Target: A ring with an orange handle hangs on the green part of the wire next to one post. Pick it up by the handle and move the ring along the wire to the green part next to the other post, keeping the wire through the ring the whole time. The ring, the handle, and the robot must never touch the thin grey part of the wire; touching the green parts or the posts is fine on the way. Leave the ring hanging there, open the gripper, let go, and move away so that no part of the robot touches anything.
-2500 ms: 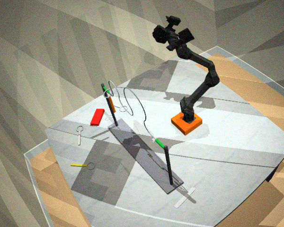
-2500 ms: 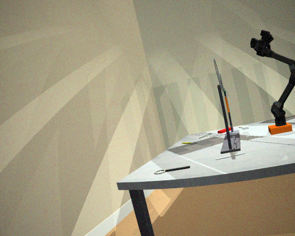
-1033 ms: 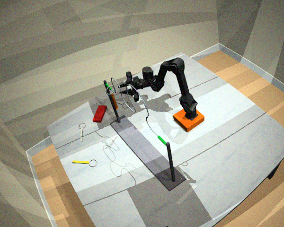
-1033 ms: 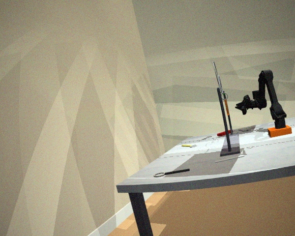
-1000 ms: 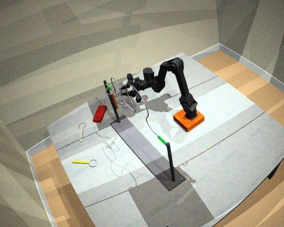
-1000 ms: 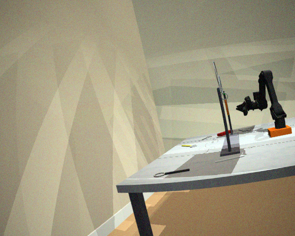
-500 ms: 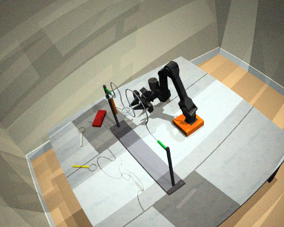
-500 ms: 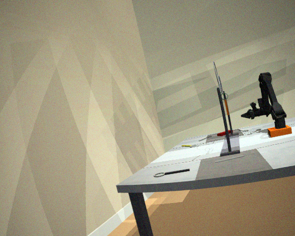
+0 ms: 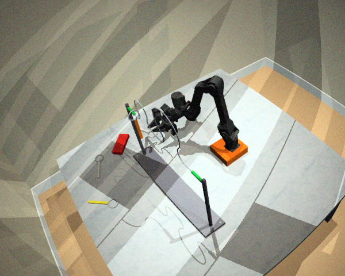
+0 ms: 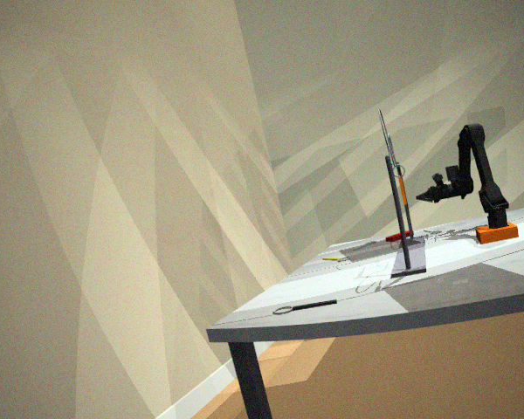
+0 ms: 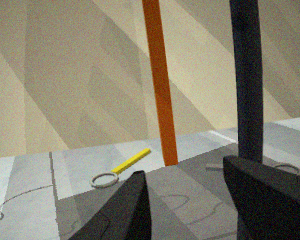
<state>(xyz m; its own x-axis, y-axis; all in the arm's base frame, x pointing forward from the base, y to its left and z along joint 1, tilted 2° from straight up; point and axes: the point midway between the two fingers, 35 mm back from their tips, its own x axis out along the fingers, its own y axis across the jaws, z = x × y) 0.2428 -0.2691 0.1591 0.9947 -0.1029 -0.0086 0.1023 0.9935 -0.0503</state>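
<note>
The ring point(image 9: 129, 116) point(image 10: 403, 171) hangs on the green part point(image 9: 131, 111) next to the far post point(image 9: 140, 143) point(image 10: 409, 221) point(image 11: 247, 75). Its orange handle point(image 9: 138, 129) point(image 10: 403, 189) point(image 11: 161, 90) hangs down beside that post. The thin grey wire point(image 9: 170, 121) point(image 10: 383, 126) curves to the other green part point(image 9: 196, 175) by the near post point(image 9: 206, 202) point(image 10: 396, 211). My gripper point(image 9: 151, 129) point(image 10: 417, 197) point(image 11: 185, 173) is partly open and empty, on the arm's side of the handle. In the wrist view the handle's lower end shows beyond the gap between the fingertips.
A red block point(image 9: 121, 144) point(image 10: 396, 236) lies behind the far post. A yellow-handled ring point(image 9: 98, 202) point(image 10: 331, 258) point(image 11: 132, 161), a pale-handled ring point(image 9: 98, 169) and a black-handled ring point(image 10: 313, 305) lie on the table. The posts stand on a dark base plate point(image 9: 178, 184).
</note>
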